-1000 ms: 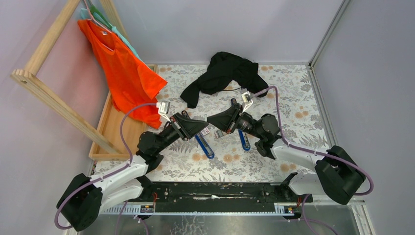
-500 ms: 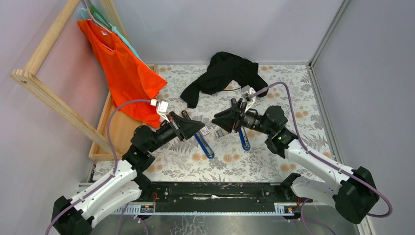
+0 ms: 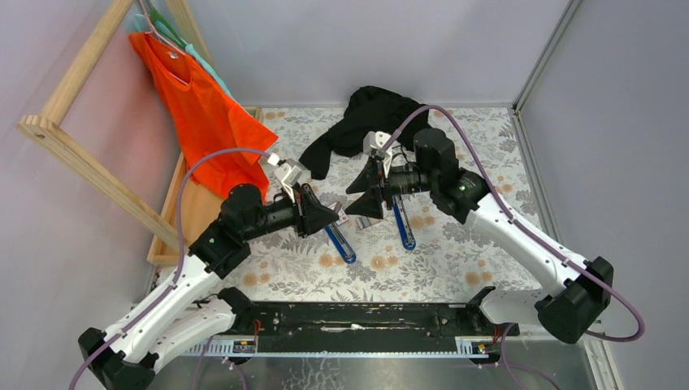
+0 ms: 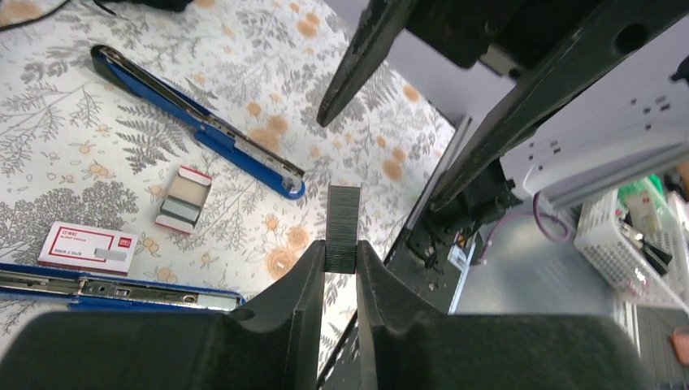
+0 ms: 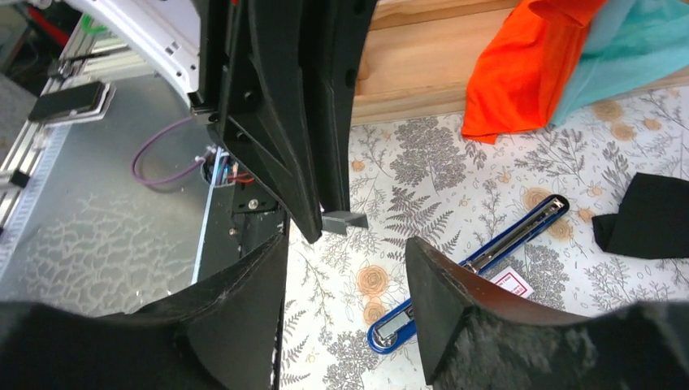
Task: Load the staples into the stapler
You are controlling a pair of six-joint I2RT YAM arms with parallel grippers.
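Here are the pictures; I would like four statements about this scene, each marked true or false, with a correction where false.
1. The left gripper is shut on a staple strip. True.
2. The right gripper is shut. False: it is open and empty.
3. The staple tray sits inside the white-and-red box. False: it lies apart, beside it.
4. An orange shirt hangs on the wooden rack. True.

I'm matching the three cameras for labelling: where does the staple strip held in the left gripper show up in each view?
Top external: too small to make out, at the tip of the left gripper.
Left wrist: staple strip, centre, upright between the fingers.
Right wrist: staple strip, centre, at the fingertips.
Shared landmark: white-and-red staple box.
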